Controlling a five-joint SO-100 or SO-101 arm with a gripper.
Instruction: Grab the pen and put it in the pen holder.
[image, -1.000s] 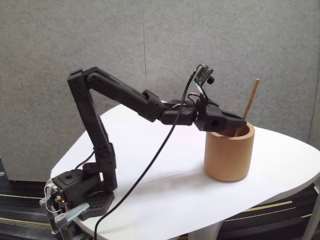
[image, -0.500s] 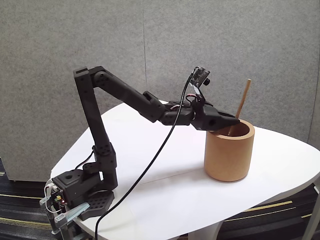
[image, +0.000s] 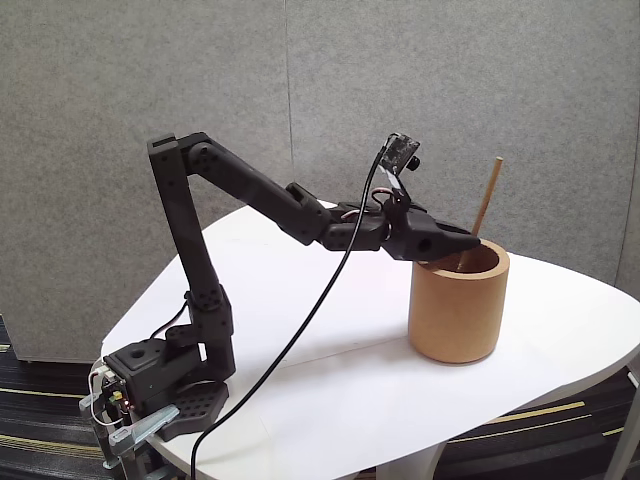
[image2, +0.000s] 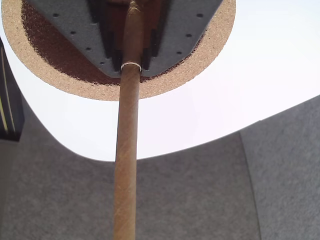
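Black jointed arm reaching over a thick-walled tan-brown cylindrical pen holder (image: 459, 304), its hand (image: 468, 241) pinching a thin light-brown wooden pen (image: 485, 204).

In the fixed view, the pen holder stands upright on the white rounded tabletop (image: 300, 380), to the right of the arm's base; the hand sits at the holder's rim, and the pen rises from it, tilted to the right, with its lower end inside the cup opening. A black cable (image: 300, 340) trails from the wrist camera down past the tabletop's front edge. In the wrist view, the dark fingers (image2: 180, 30) press against the pen (image2: 126, 165) from both sides over the holder's cork-textured rim (image2: 60, 82); grey carpet lies beyond the tabletop.
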